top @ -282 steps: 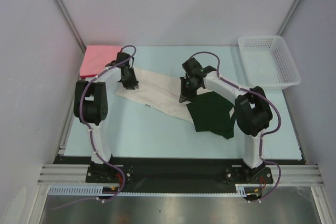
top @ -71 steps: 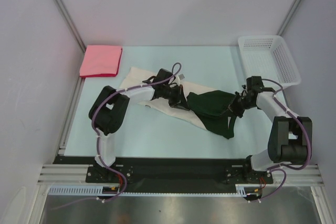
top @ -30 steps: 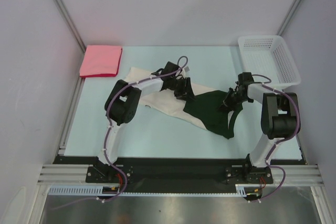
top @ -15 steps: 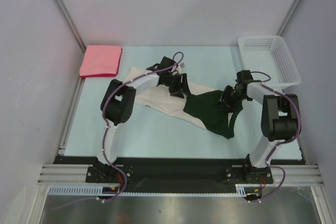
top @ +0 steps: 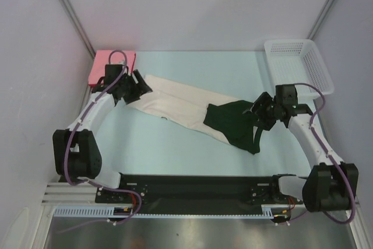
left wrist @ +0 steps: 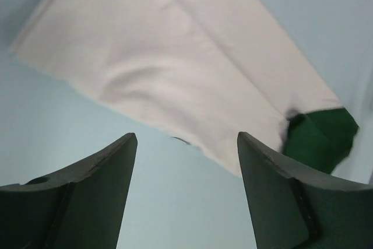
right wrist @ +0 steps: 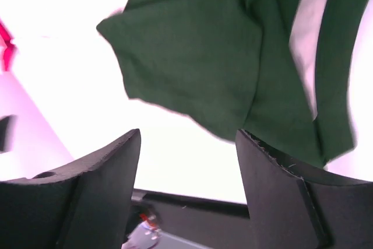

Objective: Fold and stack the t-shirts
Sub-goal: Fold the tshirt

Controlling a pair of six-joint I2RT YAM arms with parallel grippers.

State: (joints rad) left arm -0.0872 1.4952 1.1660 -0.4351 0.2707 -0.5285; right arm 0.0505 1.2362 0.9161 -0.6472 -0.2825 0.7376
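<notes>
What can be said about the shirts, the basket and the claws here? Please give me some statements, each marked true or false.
1. The pink shirt lies folded at the far left corner of the table. True.
2. The white basket holds a shirt. False: no shirt lies in it.
3. The left claw and the right claw are both open and hold nothing. True.
4. The cream-and-green shirt is stacked on the pink shirt. False: it lies stretched out on the table.
</notes>
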